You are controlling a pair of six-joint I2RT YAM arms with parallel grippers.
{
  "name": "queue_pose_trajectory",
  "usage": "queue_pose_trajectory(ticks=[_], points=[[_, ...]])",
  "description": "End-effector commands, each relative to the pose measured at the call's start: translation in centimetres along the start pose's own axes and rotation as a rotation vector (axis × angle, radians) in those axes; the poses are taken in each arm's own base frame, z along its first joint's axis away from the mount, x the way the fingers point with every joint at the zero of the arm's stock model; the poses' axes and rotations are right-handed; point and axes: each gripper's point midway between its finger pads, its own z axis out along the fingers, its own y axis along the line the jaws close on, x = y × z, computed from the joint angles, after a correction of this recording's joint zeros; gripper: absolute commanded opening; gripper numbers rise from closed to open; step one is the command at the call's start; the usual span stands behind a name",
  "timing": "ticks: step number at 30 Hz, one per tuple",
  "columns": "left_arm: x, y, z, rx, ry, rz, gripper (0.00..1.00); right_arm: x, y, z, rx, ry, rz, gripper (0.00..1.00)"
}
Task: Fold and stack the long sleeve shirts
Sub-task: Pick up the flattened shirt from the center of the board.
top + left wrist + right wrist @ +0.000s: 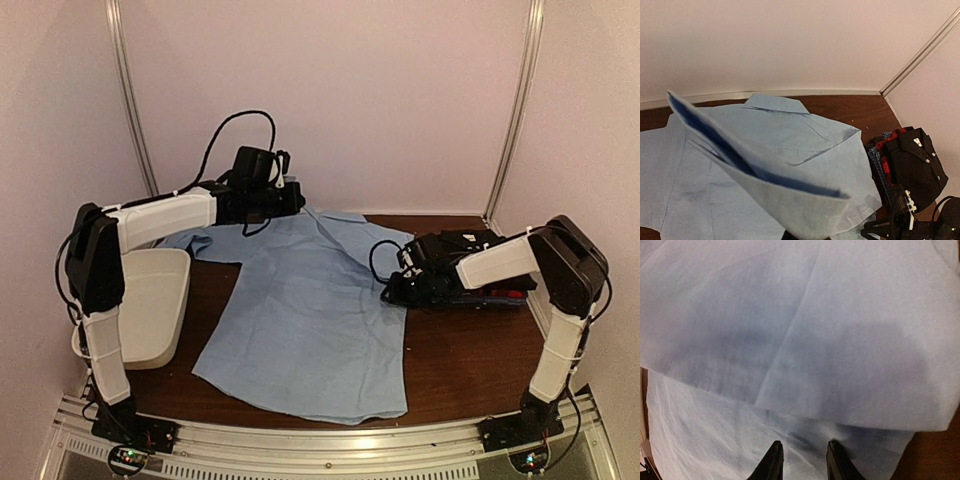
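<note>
The left arm point(160, 218) and right arm point(500, 265) share one build: smooth white shell links between bulky black joint housings. Thin black cables point(235, 125) loop off the wrist. The black bases point(125, 425) carry tiny coloured lights. The right claw point(804, 442) has two tapered black fingers point(771, 465).

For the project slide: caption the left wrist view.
Lifted fold of the light blue collared shirt in front, its collar beyond, a stack of folded shirts on the wooden table at right.
</note>
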Motion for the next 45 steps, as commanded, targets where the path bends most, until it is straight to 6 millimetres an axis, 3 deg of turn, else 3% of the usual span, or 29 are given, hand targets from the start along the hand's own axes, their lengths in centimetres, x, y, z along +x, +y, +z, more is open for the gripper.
queue_pose_trajectory(ticks=[1,6,11,24,32,37,45], points=[[-1.9,0.0,1.2,0.021,-0.041,0.009,0.00,-1.8,-3.7,-0.3,0.126,-0.008,-0.015,0.34],[-3.9,0.7,1.8,0.014,-0.071,0.006,0.00,-2.9,-2.9,-1.7,0.127,-0.016,-0.047,0.40],[-5.1,0.9,2.3,0.043,-0.082,0.006,0.00,-1.3,-1.3,-4.2,0.112,-0.017,-0.065,0.45],[-6.4,-1.6,1.8,0.166,-0.114,0.026,0.00,13.4,0.8,-10.0,0.150,0.160,-0.071,0.45],[-6.6,-2.5,1.6,0.213,-0.110,0.032,0.00,21.0,1.6,-12.1,0.152,0.278,-0.049,0.45],[-6.8,-2.8,1.3,0.220,-0.111,0.040,0.00,24.0,1.9,-12.7,0.159,0.343,-0.045,0.45],[-7.3,-3.0,0.8,0.220,-0.122,0.055,0.00,25.9,1.7,-13.2,0.147,0.383,-0.007,0.39]])
